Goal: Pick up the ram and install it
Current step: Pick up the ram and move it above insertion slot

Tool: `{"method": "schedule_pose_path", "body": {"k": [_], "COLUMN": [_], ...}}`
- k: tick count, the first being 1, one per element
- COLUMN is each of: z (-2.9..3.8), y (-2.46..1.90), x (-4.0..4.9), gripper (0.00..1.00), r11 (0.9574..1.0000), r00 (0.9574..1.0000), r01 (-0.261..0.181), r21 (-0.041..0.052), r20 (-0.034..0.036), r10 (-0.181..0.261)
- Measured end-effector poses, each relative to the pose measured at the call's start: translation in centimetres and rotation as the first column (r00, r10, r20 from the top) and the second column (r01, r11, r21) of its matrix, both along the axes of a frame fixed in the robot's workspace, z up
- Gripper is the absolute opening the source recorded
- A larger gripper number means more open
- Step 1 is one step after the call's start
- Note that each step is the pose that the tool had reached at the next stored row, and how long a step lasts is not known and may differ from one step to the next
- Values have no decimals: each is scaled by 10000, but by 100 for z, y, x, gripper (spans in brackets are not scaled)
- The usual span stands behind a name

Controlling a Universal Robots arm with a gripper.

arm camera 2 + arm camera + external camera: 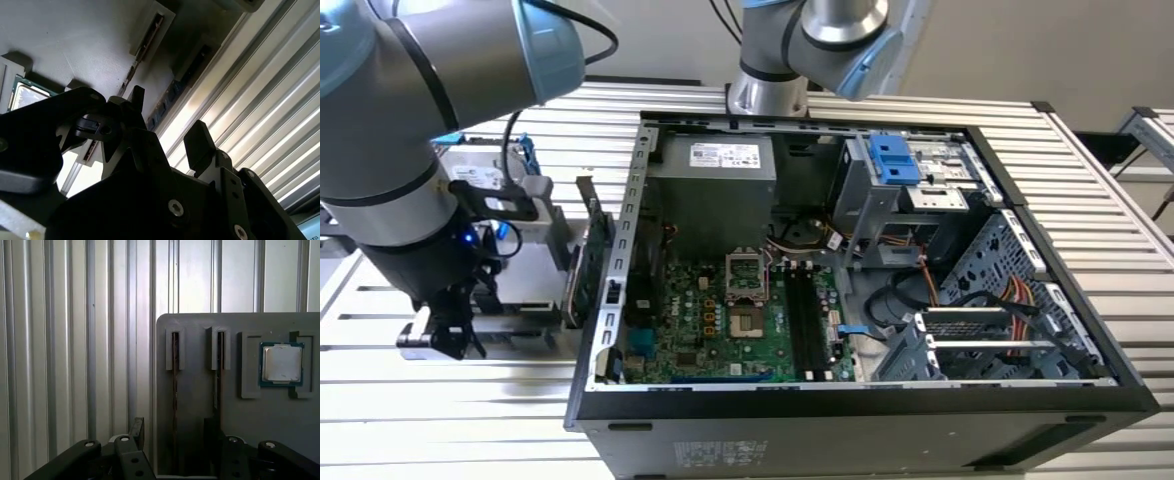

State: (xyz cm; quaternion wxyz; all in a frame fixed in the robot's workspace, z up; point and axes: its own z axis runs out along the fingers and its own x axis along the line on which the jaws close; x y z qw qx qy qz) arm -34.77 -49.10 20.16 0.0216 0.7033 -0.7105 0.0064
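Two ram sticks stand on edge in the slots of a grey holder [200, 405]. One ram [175, 390] lies between my gripper's fingers and the other ram [218, 370] is just beside one finger [212, 432]. My gripper [175, 435] is open and low over the holder, its fingers apart on either side of the first slot. In the second wrist view the gripper [167, 122] is open above the same ram [167, 97]. In the exterior view the gripper [447, 335] hangs at the exterior view's left, outside the computer case [854, 400].
A square silver processor chip [282, 363] sits in a pocket of the holder. A green expansion card [594, 270] stands beside the open case. The motherboard [707, 320] has black memory slots [807, 320] beside the processor socket [747, 290]. Everything rests on a ribbed metal table [454, 430].
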Motion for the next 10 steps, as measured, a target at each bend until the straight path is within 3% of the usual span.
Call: {"method": "schedule_pose_path", "body": {"k": [5, 10], "z": [-27, -50], "y": [-24, -51], "x": [0, 0], "gripper": [100, 100], "r11": [10000, 9999], "r00": [10000, 10000], "r01": [0, 0], "r21": [27, 134], "r20": [1, 2], "r10": [0, 0]}}
